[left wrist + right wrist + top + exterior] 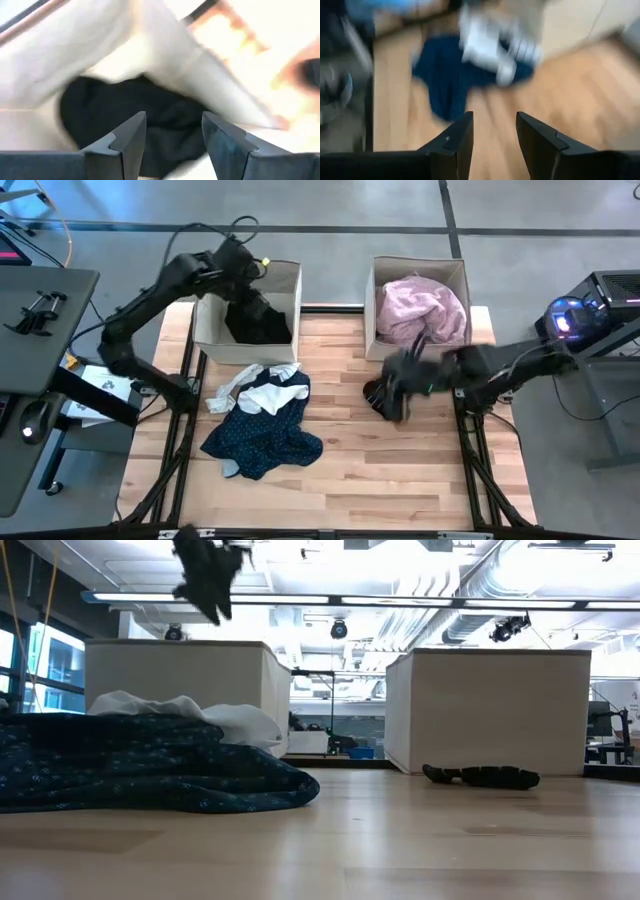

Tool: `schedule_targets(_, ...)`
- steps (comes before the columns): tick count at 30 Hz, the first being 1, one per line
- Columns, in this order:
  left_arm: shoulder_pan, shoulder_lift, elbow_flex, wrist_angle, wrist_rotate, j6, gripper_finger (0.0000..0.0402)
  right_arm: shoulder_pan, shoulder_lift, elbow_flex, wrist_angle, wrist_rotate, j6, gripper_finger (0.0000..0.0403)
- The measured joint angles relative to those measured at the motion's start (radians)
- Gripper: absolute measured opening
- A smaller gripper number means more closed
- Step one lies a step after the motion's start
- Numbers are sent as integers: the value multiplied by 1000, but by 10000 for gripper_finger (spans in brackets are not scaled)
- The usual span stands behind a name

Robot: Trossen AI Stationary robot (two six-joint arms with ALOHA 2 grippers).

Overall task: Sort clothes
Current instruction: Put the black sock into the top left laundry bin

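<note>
Navy white-dotted dress with white collar crumpled on wooden table, just before left beige fabric box | black garment inside it, partly hidden | left gripper open, empty, above | right gripper open, empty, blurred, near dark sock

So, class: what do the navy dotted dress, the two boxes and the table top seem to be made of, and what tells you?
Navy dotted dress: soft woven cloth, matte; it lies crumpled in folds.
Left box and right box: probably stiffened beige fabric or card; flat, upright, matte walls.
Table top: wood or wood-look planks, with visible grain and a slight sheen.
</note>
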Motion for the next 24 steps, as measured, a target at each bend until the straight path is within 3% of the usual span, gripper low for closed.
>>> schedule_targets(3,-72,-77,0,14,23,-48,180,86,52,-31,-181,38,150,137)
schedule_targets(6,-154,-129,0,44,15,-69,176,141,48,-171,-212,52,307,137)
schedule_targets(9,-233,-154,0,69,-17,-77,174,150,32,-331,-132,52,410,137)
schedule_targets(13,-317,-158,0,74,-31,-73,174,108,32,-507,44,55,430,137)
schedule_targets(19,-432,-144,0,75,-39,-24,174,47,32,-742,481,48,361,137)
schedule_targets(24,-511,-145,0,103,-83,-24,174,6,33,-832,547,47,456,120)
